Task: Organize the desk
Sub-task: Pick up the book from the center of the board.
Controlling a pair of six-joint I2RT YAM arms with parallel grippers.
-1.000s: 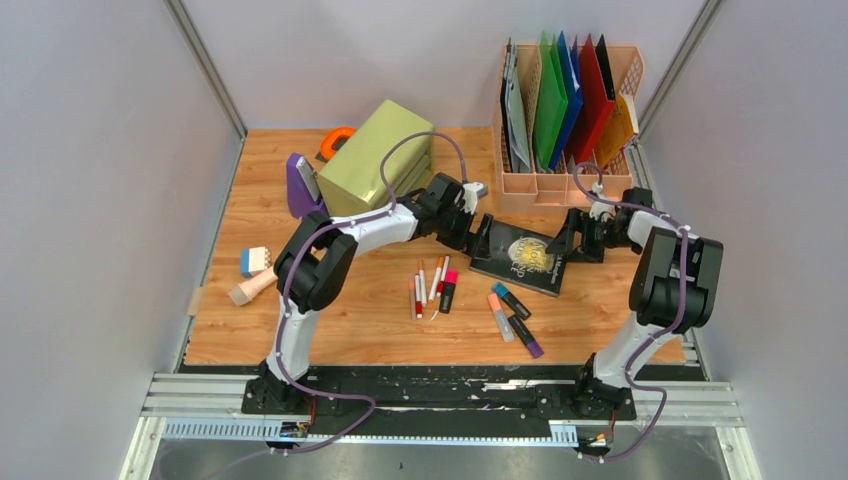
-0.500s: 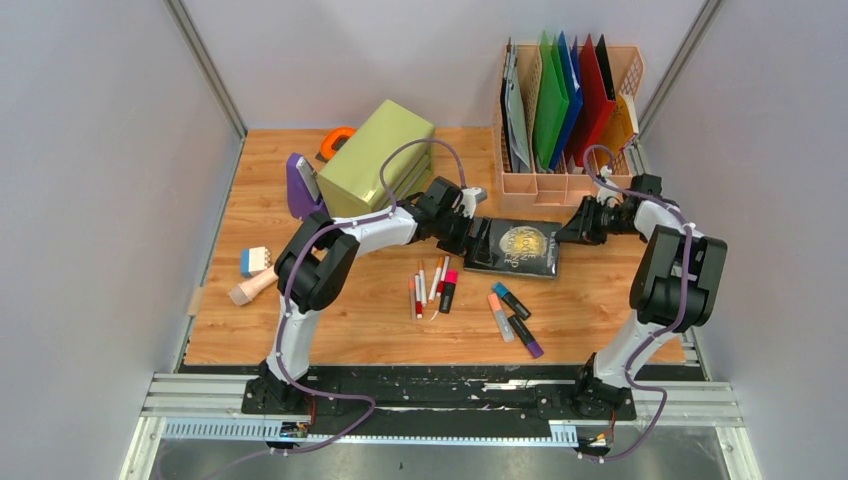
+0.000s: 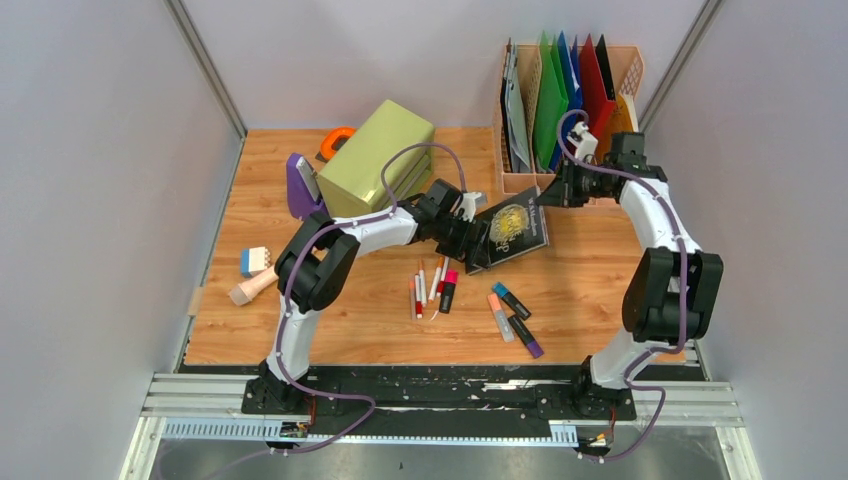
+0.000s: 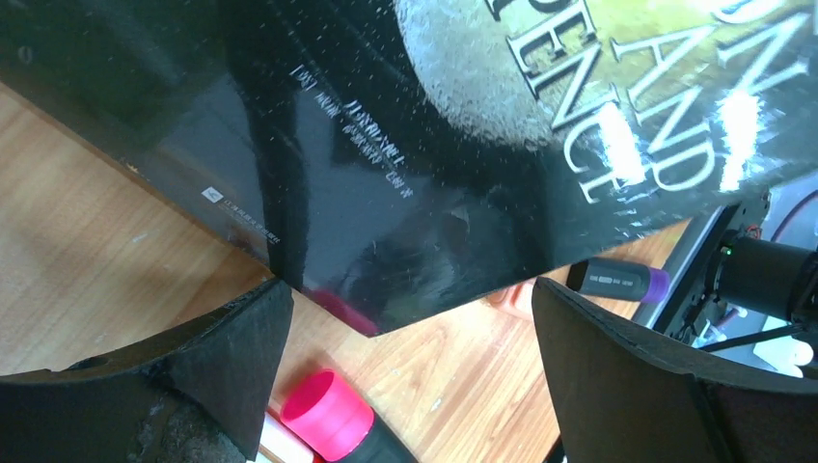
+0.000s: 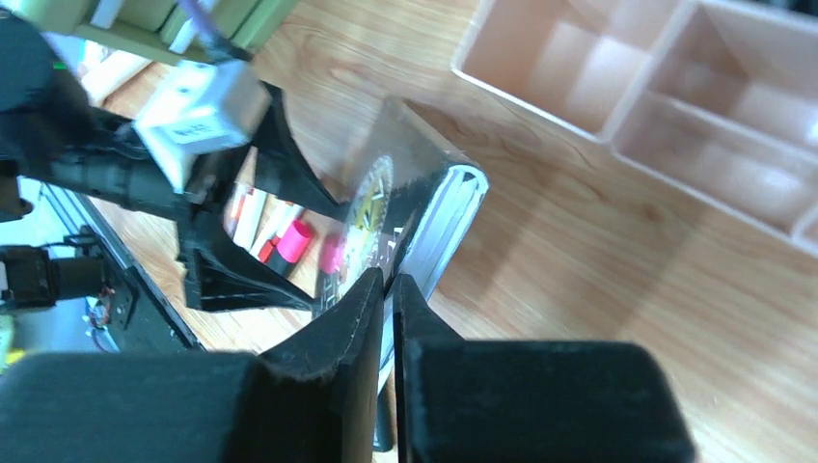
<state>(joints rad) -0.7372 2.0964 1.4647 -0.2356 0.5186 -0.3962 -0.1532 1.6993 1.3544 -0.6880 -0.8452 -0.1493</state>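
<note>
With the right gripper (image 5: 388, 280) closed down on the raised far corner of the book (image 3: 515, 230), the volume stands tilted, its lower edge resting on the desk (image 3: 600, 290) on the near side, by the left gripper. The gap between those jaws is so thin that I suspect they hold only the cover or a slim part of the edge; I cannot tell which.

My left gripper (image 4: 410, 299) is spread wide, a finger on either side of the book's low corner, and I see no contact there.

The desk itself is the wood-grain top under everything, fixed, flat and smooth — so I judge that things will slide on it rather than catch.

The book looks stiff but glossy, and I'd call it slippery and moderately heavy for a corner pinch. If only the cover is held, it could swing open or slip out. A better hold would be across the full thickness near the spine, the left jaws steadying the low edge.

Markers (image 3: 430, 285) and a pink highlighter (image 4: 328, 424) lie just beside that low corner — a sliding book could scatter them.
</note>
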